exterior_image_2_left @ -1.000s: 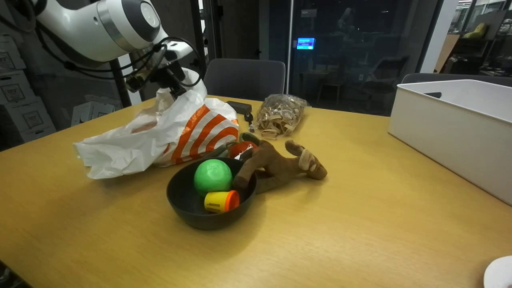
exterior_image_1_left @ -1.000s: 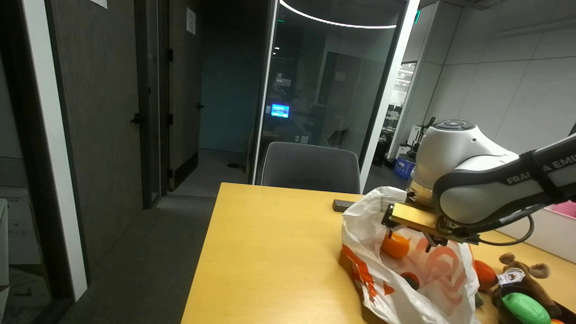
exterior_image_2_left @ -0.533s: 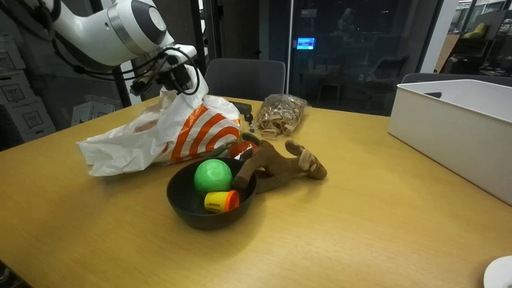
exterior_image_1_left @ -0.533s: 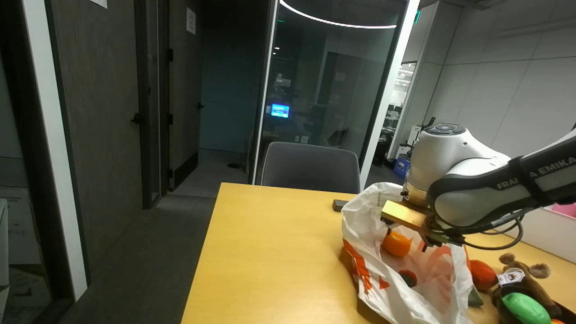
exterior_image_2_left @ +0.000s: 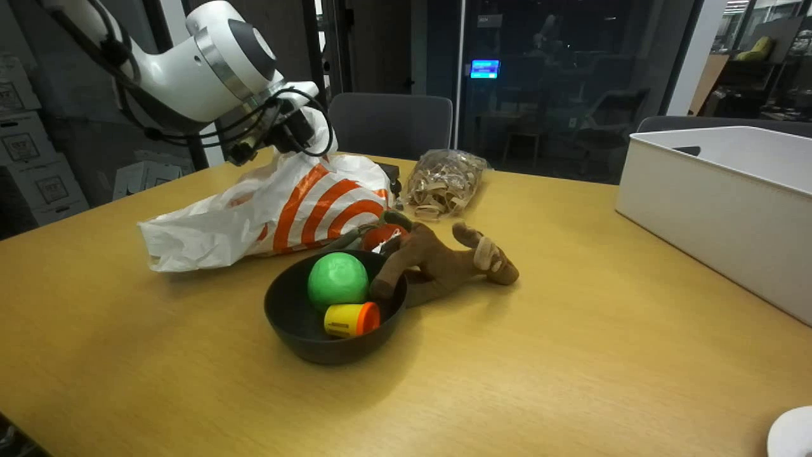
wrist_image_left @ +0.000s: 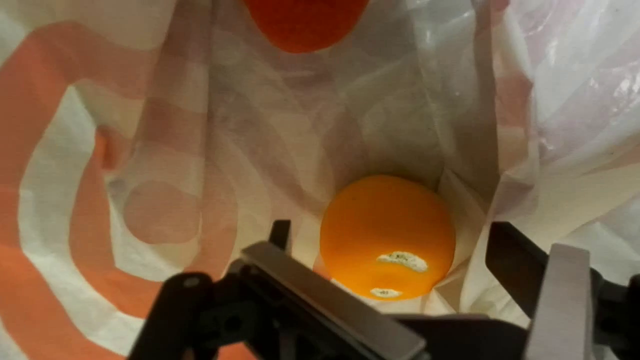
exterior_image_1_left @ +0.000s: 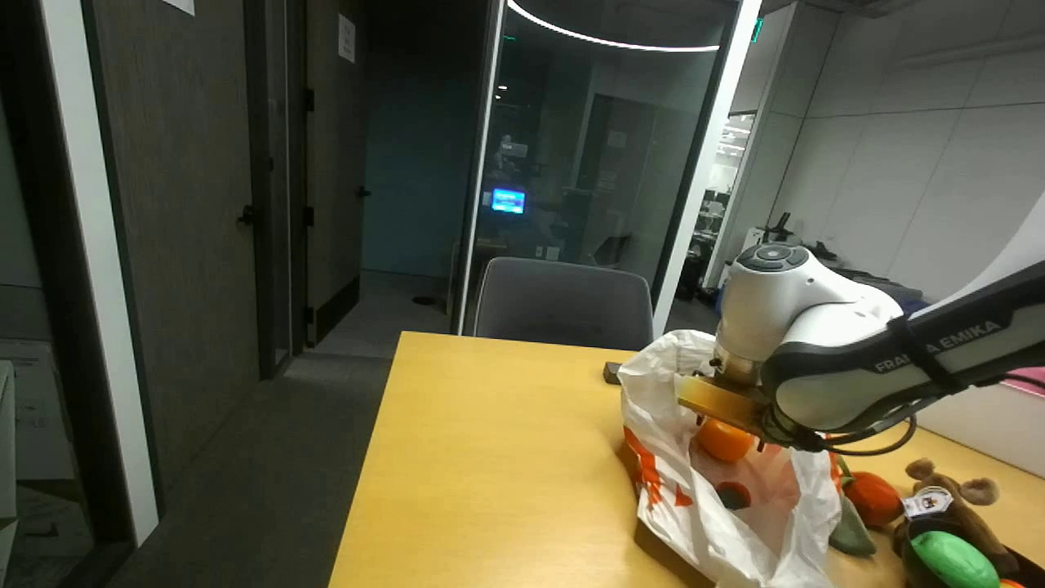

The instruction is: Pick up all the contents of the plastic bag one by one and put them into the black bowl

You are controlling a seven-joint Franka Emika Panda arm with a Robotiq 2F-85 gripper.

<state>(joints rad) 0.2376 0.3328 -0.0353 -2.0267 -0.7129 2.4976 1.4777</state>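
Note:
The white plastic bag (exterior_image_1_left: 804, 490) with orange print lies open on the table; it also shows in an exterior view (exterior_image_2_left: 304, 209). My gripper (wrist_image_left: 392, 237) is open inside the bag's mouth, pointing down. Its fingers stand on either side of a round orange item (wrist_image_left: 385, 215), apart from it. That item (exterior_image_1_left: 722, 441) shows below the gripper in an exterior view. A red item (wrist_image_left: 307, 22) lies deeper in the bag. The black bowl (exterior_image_2_left: 298, 330) holds a green ball (exterior_image_2_left: 337, 278) and a yellow tub with orange lid (exterior_image_2_left: 346, 320). A brown plush toy (exterior_image_2_left: 444, 260) hangs over its rim.
A red item (exterior_image_1_left: 873, 498) and a grey-green item (exterior_image_1_left: 851, 531) lie between bag and bowl. A clear bag of tan pieces (exterior_image_2_left: 444, 184) and a dark block (exterior_image_2_left: 390, 170) are behind. A white bin (exterior_image_2_left: 710, 216) stands at the right.
My gripper has moved down and across, closer over the orange item. The plastic bag has shifted a little with it, uncovering more of the grey-green item. The bowl has not moved.

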